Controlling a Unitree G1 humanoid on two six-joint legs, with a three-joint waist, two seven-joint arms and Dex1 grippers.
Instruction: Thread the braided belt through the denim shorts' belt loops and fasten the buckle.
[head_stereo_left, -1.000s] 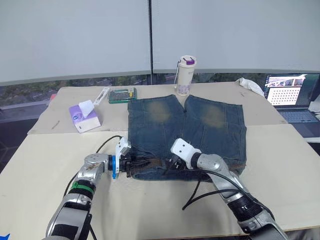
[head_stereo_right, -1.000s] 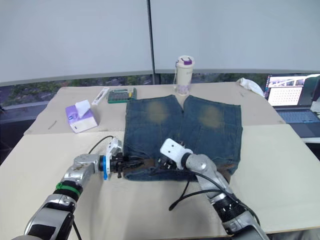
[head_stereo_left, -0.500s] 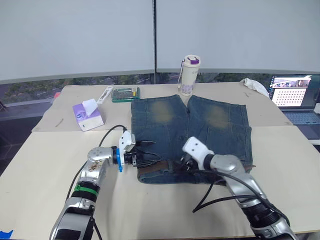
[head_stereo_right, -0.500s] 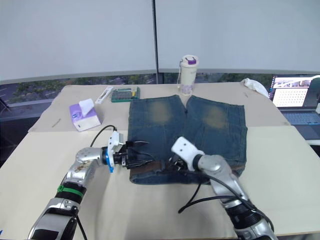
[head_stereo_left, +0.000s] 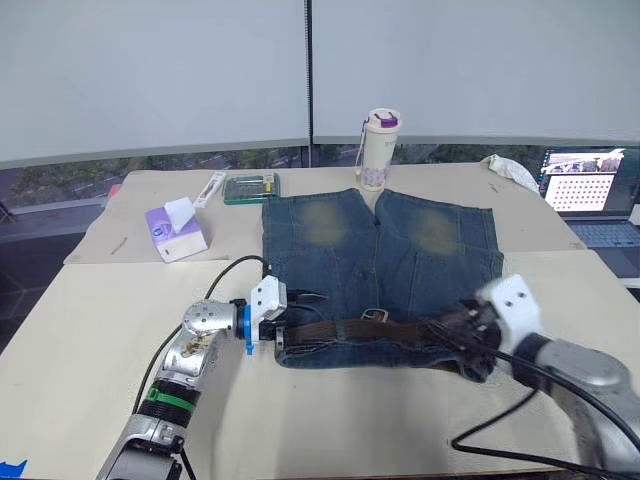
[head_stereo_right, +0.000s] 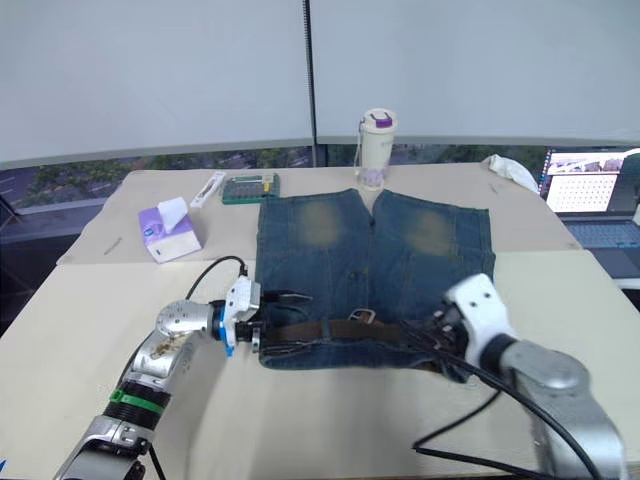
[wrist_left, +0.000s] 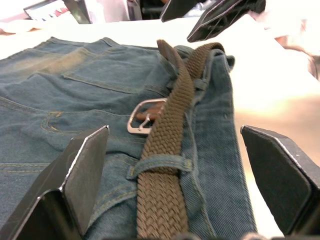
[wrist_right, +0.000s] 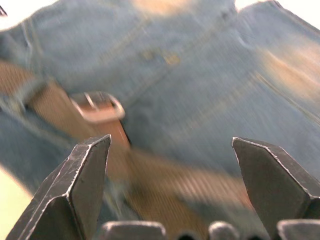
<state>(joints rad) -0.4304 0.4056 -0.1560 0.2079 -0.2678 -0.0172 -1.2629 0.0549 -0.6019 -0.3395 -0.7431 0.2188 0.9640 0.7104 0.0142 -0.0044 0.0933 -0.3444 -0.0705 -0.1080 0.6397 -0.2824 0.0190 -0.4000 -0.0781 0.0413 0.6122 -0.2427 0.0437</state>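
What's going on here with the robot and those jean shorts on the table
A two-armed robot is putting a braided belt on denim shorts spread on a table. The belt lies along the waistband and passes under at least one belt loop, with its metal buckle near the middle. The left gripper sits open at one end of the waistband, and the right gripper, also open, is at the other end. Neither holds the belt. Whether the buckle is fastened is hard to tell.
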